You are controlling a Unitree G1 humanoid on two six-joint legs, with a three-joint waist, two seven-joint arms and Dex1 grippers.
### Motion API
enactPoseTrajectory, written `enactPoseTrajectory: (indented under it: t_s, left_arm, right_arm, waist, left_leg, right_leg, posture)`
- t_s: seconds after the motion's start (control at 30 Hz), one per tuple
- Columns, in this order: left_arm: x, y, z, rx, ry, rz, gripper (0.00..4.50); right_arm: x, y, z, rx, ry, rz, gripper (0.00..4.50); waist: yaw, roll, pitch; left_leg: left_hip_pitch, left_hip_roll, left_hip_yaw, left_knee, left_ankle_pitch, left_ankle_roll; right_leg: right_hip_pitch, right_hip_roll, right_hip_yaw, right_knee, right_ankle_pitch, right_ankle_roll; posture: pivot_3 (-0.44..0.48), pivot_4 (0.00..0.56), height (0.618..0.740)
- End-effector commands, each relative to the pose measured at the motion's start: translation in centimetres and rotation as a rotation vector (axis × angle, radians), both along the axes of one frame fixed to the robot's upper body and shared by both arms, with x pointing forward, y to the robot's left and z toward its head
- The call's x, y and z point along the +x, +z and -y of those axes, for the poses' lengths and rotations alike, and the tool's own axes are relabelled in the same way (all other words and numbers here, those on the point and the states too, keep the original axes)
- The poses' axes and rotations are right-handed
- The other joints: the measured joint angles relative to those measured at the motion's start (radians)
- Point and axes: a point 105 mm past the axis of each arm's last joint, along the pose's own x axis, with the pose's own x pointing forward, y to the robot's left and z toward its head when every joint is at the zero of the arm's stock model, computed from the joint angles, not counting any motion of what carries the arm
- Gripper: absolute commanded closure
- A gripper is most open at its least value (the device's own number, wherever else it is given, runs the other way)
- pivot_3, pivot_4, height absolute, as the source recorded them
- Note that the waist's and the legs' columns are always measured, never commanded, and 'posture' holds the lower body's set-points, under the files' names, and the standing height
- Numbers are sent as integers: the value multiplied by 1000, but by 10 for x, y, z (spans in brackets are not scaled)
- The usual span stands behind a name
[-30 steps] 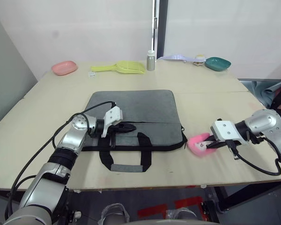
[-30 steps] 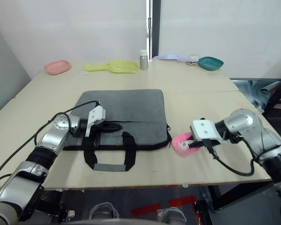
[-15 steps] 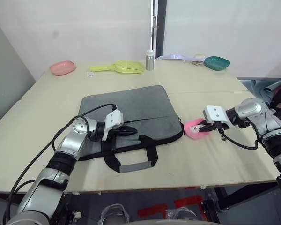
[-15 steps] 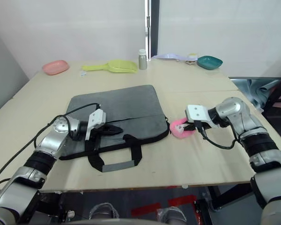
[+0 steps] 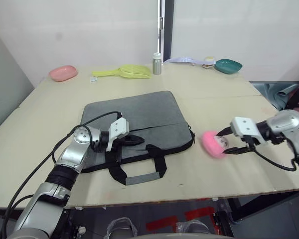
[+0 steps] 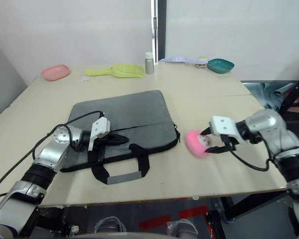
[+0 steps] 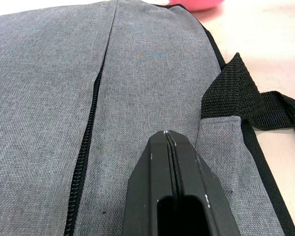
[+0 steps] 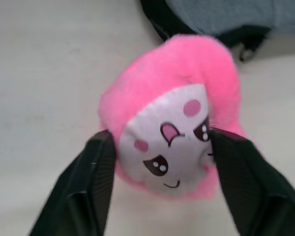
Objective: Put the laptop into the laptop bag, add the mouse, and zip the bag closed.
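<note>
My right jaws are opening around the pink plush toy; my left jaws rest clenched on the laptop bag.

The table (image 5: 40, 114) carries the laptop bag (image 5: 139, 112), lying flat before me with its strap handles (image 5: 139, 172) toward my edge. Along the far side stand a yellow scoop (image 5: 124, 72), a pink dish (image 5: 62, 73), a teal bowl (image 5: 227, 65) and a small bottle (image 5: 157, 63). My left gripper (image 5: 137, 141) lies on the bag's grey fabric, just beside its black zipper (image 7: 86, 147), jaws pressed together with nothing between them. My right gripper (image 5: 229, 142) sits well to the right of the bag, jaws open on either side of the plush toy's face, near the bag's corner.
</note>
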Motion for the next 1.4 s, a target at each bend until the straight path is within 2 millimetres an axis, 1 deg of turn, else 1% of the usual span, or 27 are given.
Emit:
enactPoseTrajectory:
  t_s: [0.03, 0.1, 0.17, 0.23, 0.27, 0.37, 0.4, 0.47, 0.57, 0.63, 0.7, 0.77, 0.8, 0.9, 0.93, 1.0, 1.07, 1.17, 1.23, 1.27, 1.37, 1.4]
  left_arm:
    - [-22, -54, -15, 115, 31, -212, 4500]
    - [-21, -54, -15, 115, 32, -212, 4500]
    - [-21, -54, -14, 114, 30, -213, 4500]
    - [-21, -54, -13, 114, 29, -213, 4500]
    - [-21, -54, -13, 113, 27, -213, 4500]
    - [-20, -54, -10, 111, 22, -213, 4500]
    - [-20, -54, -9, 110, 19, -213, 4500]
    - [-20, -55, -6, 107, 10, -213, 4500]
    - [-20, -55, -4, 107, 3, -213, 4500]
    - [-18, -54, -5, 107, 5, -211, 4500]
    - [-16, -54, -6, 107, 10, -205, 4500]
    - [-15, -53, -6, 108, 14, -198, 4500]
    - [-15, -53, -6, 108, 13, -198, 4500]
    - [-16, -53, -4, 106, 9, -199, 4500]
    - [-16, -53, -5, 105, 10, -198, 4500]
    - [-16, -53, -5, 106, 12, -198, 4500]
    - [-16, -53, -5, 111, 13, -195, 4500]
    - [-15, -53, -5, 113, 16, -192, 4500]
    - [-14, -55, -8, 134, 32, -181, 4500]
    - [-12, -57, -11, 152, 44, -178, 4500]
    - [-11, -62, -16, 185, 65, -174, 4500]
    - [-11, -64, -17, 193, 66, -176, 4500]
  right_arm:
    - [1, 23, 13, 74, -114, 62, 28]
    - [-6, 25, 23, 173, -233, 25, 28]
    - [-9, 31, 28, 376, -399, -34, 28]
    - [-11, 35, 28, 564, -544, -108, 28]
    - [-14, 33, 28, 664, -634, -164, 28]
    - [-24, 24, 22, 841, -802, -291, 28]
    - [-27, 19, 18, 924, -854, -338, 28]
    - [-35, 6, 11, 1009, -933, -414, 28]
    - [-40, -4, 10, 1038, -1016, -446, 28]
    - [-43, -11, 6, 1028, -1045, -456, 28]
    - [-49, -22, -4, 988, -1049, -480, 28]
    - [-52, -29, -11, 997, -1050, -510, 28]
    - [-52, -30, -13, 1006, -1052, -517, 28]
    - [-52, -29, -32, 1073, -990, -584, 28]
    - [-53, -29, -36, 1070, -972, -597, 28]
    - [-54, -31, -40, 1052, -964, -602, 28]
    - [-52, -39, -39, 1047, -993, -598, 28]
    - [-47, -36, -41, 1081, -975, -591, 28]
    - [-42, -32, -39, 1103, -977, -564, 556]
    - [-39, -29, -36, 1113, -977, -552, 723]
    - [-34, -22, -28, 1127, -975, -532, 1653]
    - [-32, -20, -26, 1128, -971, -525, 2073]
  waist:
    - [-3, 0, 0]
    - [-4, -1, 0]
    - [-2, 0, 0]
    - [-4, 1, -1]
    - [-4, 3, -2]
    - [0, 4, -3]
    - [1, 4, -3]
    - [6, 7, -5]
    - [14, 11, -6]
    - [19, 12, -7]
    - [24, 12, -7]
    - [24, 12, -7]
    - [24, 12, -8]
    - [22, 13, -8]
    - [22, 13, -8]
    - [22, 14, -8]
    - [22, 14, -9]
    - [23, 14, -9]
    - [23, 14, -9]
    - [22, 14, -9]
    - [22, 14, -10]
    - [23, 14, -10]
  left_leg:
    - [0, 0, 0, 0, 0, 0]
    - [0, 0, 0, -1, 0, 0]
    - [1, 0, 0, -1, 0, 0]
    - [1, 0, 1, -2, 0, 0]
    - [1, 0, 1, -2, 0, 0]
    - [1, 0, 1, -4, 0, 0]
    - [2, 0, 1, -4, 0, 0]
    - [2, 0, 1, -5, 0, -1]
    - [1, -2, 2, -6, -1, -2]
    - [0, -3, 3, -7, -1, -2]
    - [1, -3, 3, -9, -1, -3]
    - [1, -2, 3, -11, -1, -4]
    - [1, -2, 3, -11, -1, -4]
    - [0, -4, 3, -11, -1, -4]
    - [0, -4, 3, -11, -1, -4]
    - [0, -5, 3, -11, -1, -4]
    - [0, -5, 3, -11, -1, -4]
    - [0, -6, 3, -12, -1, -4]
    - [0, -6, 3, -12, -1, -4]
    - [0, -6, 3, -12, -1, -4]
    - [1, -7, 3, -11, -1, -4]
    - [1, -7, 3, -11, -1, -4]
  right_leg:
    - [0, 0, 0, 0, 0, 0]
    - [0, 0, 0, 0, 0, 0]
    - [0, 0, 0, 0, -1, 2]
    - [0, 0, 1, -1, -1, 2]
    - [0, 0, 1, -1, -1, 2]
    - [0, 0, 1, -1, -2, 3]
    - [0, 1, 1, -1, -2, 4]
    - [-1, 0, 1, -1, -3, 5]
    - [-2, -1, 2, -2, -4, 7]
    - [-3, -2, 2, -2, -5, 9]
    - [-3, -2, 2, -2, -6, 10]
    - [-4, -2, 1, -2, -7, 11]
    - [-4, -2, 1, -2, -8, 11]
    - [-5, -4, 2, -2, -11, 16]
    - [-5, -4, 2, -2, -11, 17]
    - [-5, -5, 2, -2, -13, 20]
    - [-4, -5, 2, -2, -12, 20]
    - [-4, -6, 2, -2, -12, 19]
    - [-4, -6, 2, -2, -12, 19]
    - [-4, -6, 2, -2, -12, 19]
    - [-3, -7, 2, -2, -12, 20]
    - [-3, -7, 1, -2, -12, 21]
  posture:
    - [0, 150, 740]
    - [0, 150, 740]
    - [0, 150, 740]
    - [0, 150, 740]
    - [0, 150, 740]
    - [0, 150, 740]
    - [0, 150, 740]
    - [0, 150, 740]
    - [0, 150, 740]
    - [0, 150, 740]
    - [0, 150, 740]
    - [0, 150, 740]
    - [0, 150, 740]
    - [0, 150, 740]
    - [0, 150, 740]
    - [0, 150, 740]
    - [0, 150, 740]
    - [0, 150, 740]
    - [0, 150, 740]
    - [0, 150, 740]
    - [0, 150, 740]
    - [0, 150, 740]
